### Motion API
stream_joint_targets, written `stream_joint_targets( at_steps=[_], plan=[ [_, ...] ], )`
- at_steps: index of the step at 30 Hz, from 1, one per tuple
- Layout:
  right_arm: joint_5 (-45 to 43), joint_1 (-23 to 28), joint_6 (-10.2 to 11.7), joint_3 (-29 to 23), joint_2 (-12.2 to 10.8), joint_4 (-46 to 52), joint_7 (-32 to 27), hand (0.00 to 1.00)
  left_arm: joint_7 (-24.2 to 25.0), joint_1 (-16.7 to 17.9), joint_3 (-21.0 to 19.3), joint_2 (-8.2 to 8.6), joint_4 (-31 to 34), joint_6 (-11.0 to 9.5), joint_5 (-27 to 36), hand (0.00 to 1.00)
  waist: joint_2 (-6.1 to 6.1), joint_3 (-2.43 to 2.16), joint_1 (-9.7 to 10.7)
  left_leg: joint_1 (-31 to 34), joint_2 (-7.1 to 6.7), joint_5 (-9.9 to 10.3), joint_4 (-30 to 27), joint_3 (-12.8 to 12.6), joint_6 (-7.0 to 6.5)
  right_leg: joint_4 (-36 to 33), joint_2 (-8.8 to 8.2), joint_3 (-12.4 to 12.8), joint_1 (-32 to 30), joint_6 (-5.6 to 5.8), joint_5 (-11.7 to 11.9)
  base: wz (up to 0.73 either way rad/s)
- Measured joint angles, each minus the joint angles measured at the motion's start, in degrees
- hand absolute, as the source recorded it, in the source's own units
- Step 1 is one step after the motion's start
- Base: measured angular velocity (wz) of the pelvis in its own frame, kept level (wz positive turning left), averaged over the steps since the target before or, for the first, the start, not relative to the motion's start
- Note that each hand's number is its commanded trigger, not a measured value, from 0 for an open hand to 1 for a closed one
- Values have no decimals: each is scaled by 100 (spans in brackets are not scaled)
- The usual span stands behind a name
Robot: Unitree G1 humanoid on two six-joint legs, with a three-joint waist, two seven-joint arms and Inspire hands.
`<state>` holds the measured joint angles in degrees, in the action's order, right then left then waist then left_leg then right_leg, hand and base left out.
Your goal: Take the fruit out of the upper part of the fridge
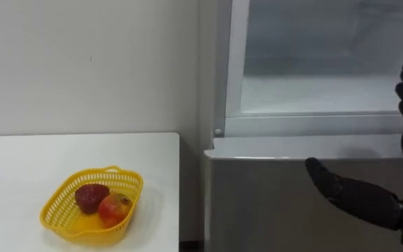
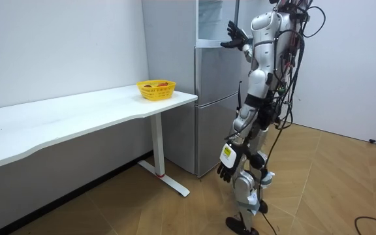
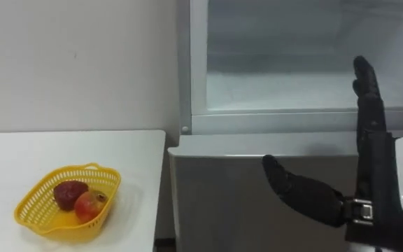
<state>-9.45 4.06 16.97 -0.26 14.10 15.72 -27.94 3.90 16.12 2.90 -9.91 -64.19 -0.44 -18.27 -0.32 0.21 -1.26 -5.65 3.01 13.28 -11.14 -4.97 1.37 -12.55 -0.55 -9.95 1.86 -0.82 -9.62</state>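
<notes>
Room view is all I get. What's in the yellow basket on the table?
Observer: Two fruits in the basket: a dark red fruit beside a red-and-yellow fruit.
Operator: Anything on the upper fridge shelf?
Observer: The stretch of shelf in the eye views is bare white.
Operator: Right hand holding something?
Observer: No, the right hand is open, fingers straight up, in front of the fridge.

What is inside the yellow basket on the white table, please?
The yellow basket holds two fruits side by side: a dark red fruit and a red-yellow apple. The basket floor around them is bare.
</notes>
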Motion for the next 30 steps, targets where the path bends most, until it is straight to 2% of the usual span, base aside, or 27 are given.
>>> stream_joint_targets(
  at_steps=[6, 8, 11, 15, 20, 26, 30],
  plan=[
    [304, 544, 38, -11, -36, -389, -227, 0, -1, 20, 56, 20, 4, 0, 297, 0, 37, -22, 12, 7, 18, -1, 46, -122, 1, -6, 20, 67, -72, -2, 1, -8],
    [315, 727, 38, -67, -57, -392, -333, 0, 6, 32, 55, 18, 14, 1, 296, 0, 64, -36, 91, 19, 18, 0, 45, -148, 1, -4, 17, 68, -94, 2, -2, 0],
    [328, 850, 48, -155, -57, -424, -427, 0, 22, 37, 52, 18, 28, 0, 299, 0, 92, -56, 106, 20, 22, -1, 45, -267, 0, -8, 20, 129, -122, 6, -7, -11],
    [442, 988, 66, -177, -82, -997, -536, 0, -6, 36, 55, 14, -83, -55, 301, 0, 81, -68, 211, -73, 19, -1, 44, -306, 0, -14, 20, 185, -73, 7, -7, -7],
    [1239, 1295, 63, -234, -237, -1474, -807, 0, -146, 53, 65, 24, -109, -57, 308, 0, 48, -40, 274, -87, 17, -1, 43, -381, 0, -2, 22, 246, -96, 24, -26, -5],
    [2310, 1315, 74, -321, -261, -2464, -1230, 0, -278, 52, 75, 19, 10, -43, 343, 0, 96, -61, 412, -103, 27, 23, 79, -386, -8, -12, 31, 216, -81, 32, -39, 3],
    [3010, 1327, 74, -342, -336, -3277, -1417, 0, -381, 165, 68, 22, 129, -44, 423, 0, 95, -53, 499, -90, 28, 23, 111, -392, -8, -9, 35, 228, -83, 29, -37, 0]
  ],
)
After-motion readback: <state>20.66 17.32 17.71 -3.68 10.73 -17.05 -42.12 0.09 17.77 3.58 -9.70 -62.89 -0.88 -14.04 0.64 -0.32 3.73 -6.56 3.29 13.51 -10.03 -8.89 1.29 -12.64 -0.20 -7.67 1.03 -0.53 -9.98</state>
